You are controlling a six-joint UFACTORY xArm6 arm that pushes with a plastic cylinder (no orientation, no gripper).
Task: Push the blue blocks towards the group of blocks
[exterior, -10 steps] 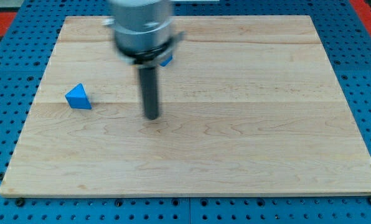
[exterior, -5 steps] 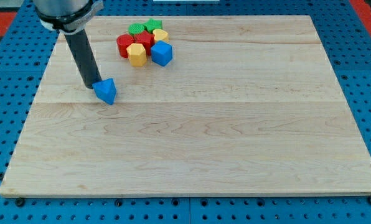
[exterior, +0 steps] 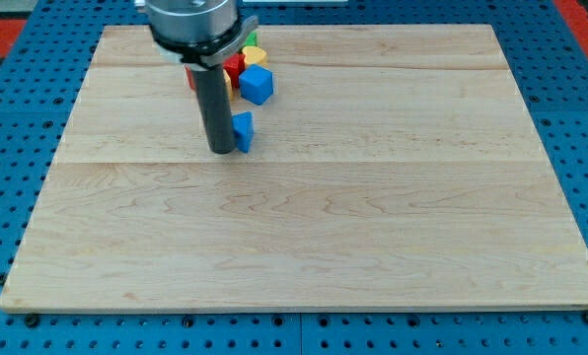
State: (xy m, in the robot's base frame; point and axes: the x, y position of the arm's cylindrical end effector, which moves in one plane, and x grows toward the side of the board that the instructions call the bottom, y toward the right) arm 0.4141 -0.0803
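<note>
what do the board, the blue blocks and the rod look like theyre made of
Board: pale wood in glued planks, with visible grain and seams, satin finish.
Blue cube and blue block: probably painted wood or plastic, uniform saturated colour, matte.
Rod: dark, smooth, likely metal or hard plastic; my tip sits just left of the blue block.

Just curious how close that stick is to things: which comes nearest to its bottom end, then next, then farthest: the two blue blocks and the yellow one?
1. Blue triangular block, touching my tip on its right.
2. Blue cube, farther toward the view's top.
3. Yellow block, beyond the cube.
</note>
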